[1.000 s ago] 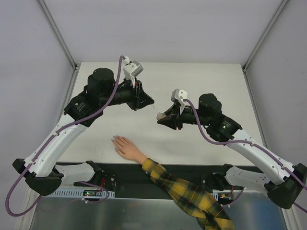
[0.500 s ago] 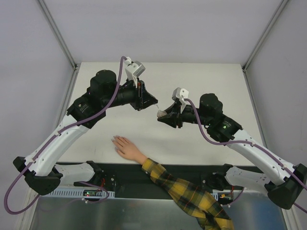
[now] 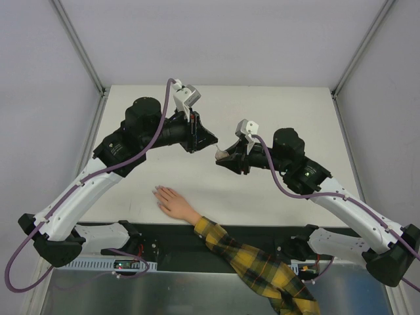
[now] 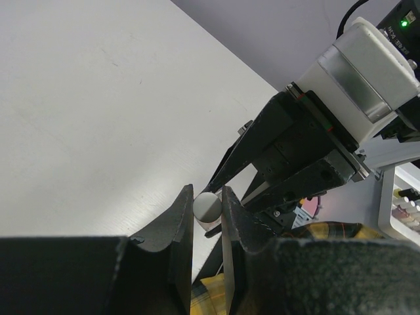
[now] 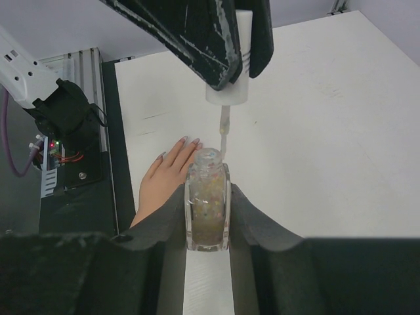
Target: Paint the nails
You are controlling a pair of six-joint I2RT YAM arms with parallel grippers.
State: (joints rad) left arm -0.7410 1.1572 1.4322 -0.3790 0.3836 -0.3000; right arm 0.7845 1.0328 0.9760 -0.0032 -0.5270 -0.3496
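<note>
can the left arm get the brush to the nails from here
Probably yes: the left gripper holds the brush by the bottle's mouth, and the nails lie uncovered on the table with nothing between.

Bright, even, diffuse light from overhead. Table [image 3: 295,111] reads near-white, with only soft, faint shadows under the arms. Top view is sharp corner to corner, frame posts straight. Wrist views: left end effector [image 4: 207,205] and right end effector [image 5: 207,191] fill the foreground, dark, soft-focus, low detail. Bottle [image 5: 207,220] is crisp with a mild sheen; white cap [image 5: 230,88] is close to clipping.
</note>
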